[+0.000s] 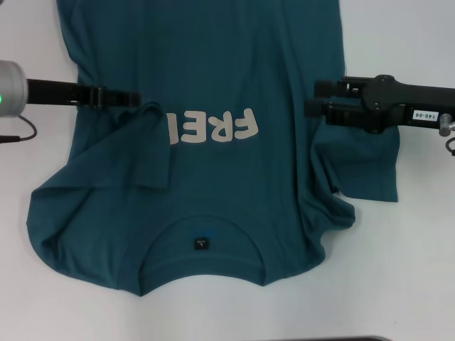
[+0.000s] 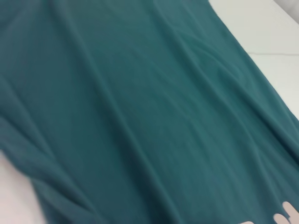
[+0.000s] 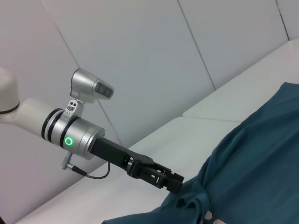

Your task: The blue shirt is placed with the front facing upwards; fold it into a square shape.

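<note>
Two grippers are reaching in from the sides: the left gripper (image 1: pixel 135 98) is releasing a fold of the blue shirt (image 1: pixel 213 64), while the right gripper (image 1: pixel 309 106) is hovering at the other edge, and I cannot tell how its fingers stand. That shirt is lying spread on the white table (image 1: pixel 398 284), letters up, collar nearest the robot, with one sleeve flipped over part of the letters.
</note>
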Robot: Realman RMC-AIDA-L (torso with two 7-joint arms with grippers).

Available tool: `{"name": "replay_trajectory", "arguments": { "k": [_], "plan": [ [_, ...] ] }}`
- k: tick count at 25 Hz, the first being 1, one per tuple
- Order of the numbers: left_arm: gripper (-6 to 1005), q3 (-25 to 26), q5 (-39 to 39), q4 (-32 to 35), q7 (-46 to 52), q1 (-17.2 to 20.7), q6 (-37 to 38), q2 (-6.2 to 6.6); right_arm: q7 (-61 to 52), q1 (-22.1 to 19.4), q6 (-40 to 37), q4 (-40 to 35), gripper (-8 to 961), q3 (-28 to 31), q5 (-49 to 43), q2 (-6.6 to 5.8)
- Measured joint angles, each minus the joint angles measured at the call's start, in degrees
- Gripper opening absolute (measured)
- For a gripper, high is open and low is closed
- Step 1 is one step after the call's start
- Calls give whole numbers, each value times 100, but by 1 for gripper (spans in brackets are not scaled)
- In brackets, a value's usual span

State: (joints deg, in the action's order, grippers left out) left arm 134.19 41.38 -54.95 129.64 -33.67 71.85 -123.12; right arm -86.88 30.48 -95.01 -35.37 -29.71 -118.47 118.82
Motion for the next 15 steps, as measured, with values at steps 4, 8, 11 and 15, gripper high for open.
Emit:
{"name": "replay_trajectory", "arguments": {
  "k": [4,8,11,15],
  "plan": [
    [760,101,0,92,14,35,-38,21,-10,23,0,-5,484,0,0,0],
    [760,110,-12,260,67,47,-119,56,-13,29,0,-6,483,0,0,0],
    [759,115,-16,383,80,47,-147,65,-13,29,0,-5,483,0,0,0],
    [759,91,-17,487,112,23,-162,66,-13,27,-5,-11,482,0,0,0]
  ]
}}
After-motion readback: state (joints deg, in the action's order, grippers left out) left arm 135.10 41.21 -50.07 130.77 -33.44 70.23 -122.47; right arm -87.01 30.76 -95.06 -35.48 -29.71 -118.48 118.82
